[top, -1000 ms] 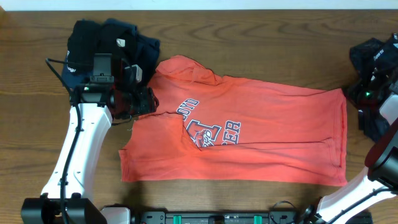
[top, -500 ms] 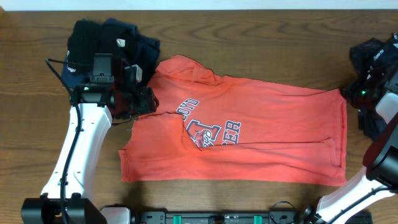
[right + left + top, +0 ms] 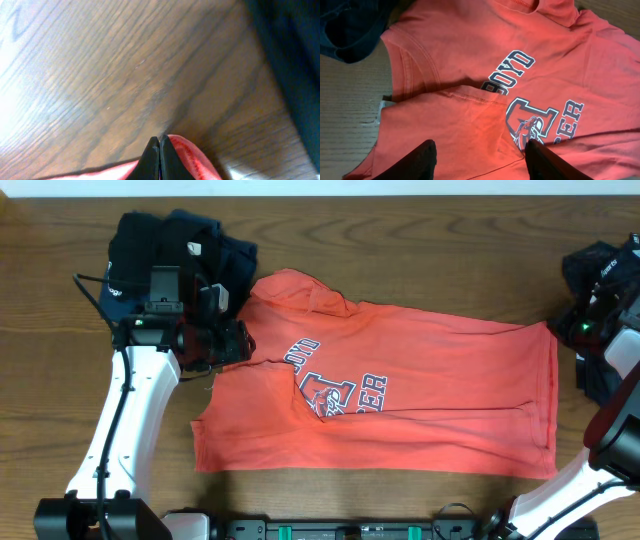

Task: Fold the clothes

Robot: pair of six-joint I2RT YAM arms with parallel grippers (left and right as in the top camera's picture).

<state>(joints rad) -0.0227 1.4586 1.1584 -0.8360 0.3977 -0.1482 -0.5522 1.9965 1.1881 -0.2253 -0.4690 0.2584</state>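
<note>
Where right gripper (image 3: 159,144) closes (T-shirt (image 3: 192,152) hem), wood table (image 3: 100,75) beyond

An orange-red short-sleeved cotton T-shirt (image 3: 430,380) lies spread across the middle of the brown wooden worktop (image 3: 400,240). A heap of navy and black garments (image 3: 170,245) sits behind it at far left, just beside its shoulder. A second dark fabric heap (image 3: 600,275) lies off its far right corner. The left gripper (image 3: 482,155) hangs over the left sleeve.

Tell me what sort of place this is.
Probably a robotics lab bench for laundry folding: a wooden table, a left arm and right arm based at its near edge, an orange-red T-shirt spread out, a navy garment pile beside it.
</note>
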